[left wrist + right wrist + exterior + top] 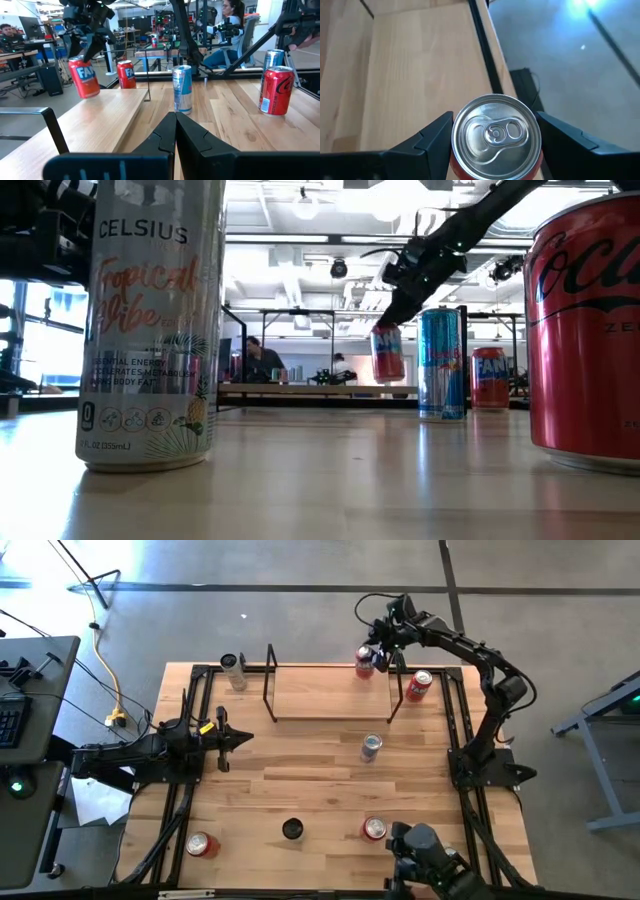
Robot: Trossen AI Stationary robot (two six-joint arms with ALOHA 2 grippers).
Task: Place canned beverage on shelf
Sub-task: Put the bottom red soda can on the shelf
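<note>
Two dark claw fingers (436,131) clamp round aluminium can (496,137)

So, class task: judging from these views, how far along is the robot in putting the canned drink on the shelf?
Done: the right gripper has a red can between its fingers and has carried it to the shelf. In hand: in the low view the can hangs above the board, not yet set down. Left: lower it, open, withdraw. The left gripper waits shut at the table's left.
</note>
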